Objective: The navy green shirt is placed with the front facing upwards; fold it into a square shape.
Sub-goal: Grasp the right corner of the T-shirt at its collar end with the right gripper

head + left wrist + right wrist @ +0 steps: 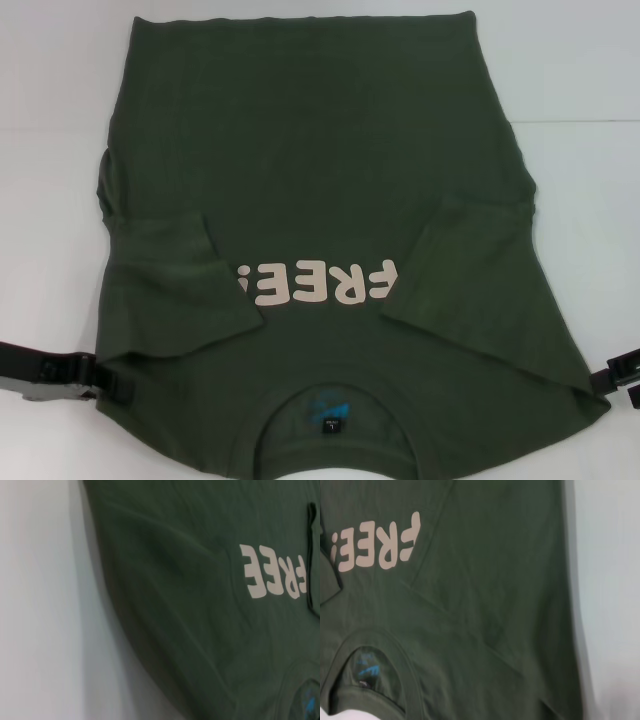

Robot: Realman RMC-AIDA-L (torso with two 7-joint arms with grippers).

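Shirt (320, 200) lies flat, front up, on the white table (590, 60), filling most of the head view, with its collar (330, 385) nearest my body and its hem at the far edge. Fabric is dark olive green; pale pinkish "FREE!" lettering (315, 285) runs across the chest and reads upside down from my head camera. Both short sleeves are folded inward onto the chest: the left sleeve (185, 290) covers the area beside the exclamation mark, and the right sleeve (470, 285) lies just beside the letter F. Inside the round ribbed collar, a blue print and a small dark tag (331, 398) are visible. Low creases cross the body of the shirt, and the side edges curve slightly rather than lying straight. My left claw (70, 375) sits low at the shirt's left edge near the shoulder, touching or just beside the fabric; my right claw (615, 375) sits at the right edge near the other shoulder. I cannot tell how either claw's fingers stand, since only dark housings show. My left wrist camera shows the shirt (200, 605) with bare table (40, 605) alongside it; my right wrist camera shows the lettering (377, 542) and the collar opening (370, 675).
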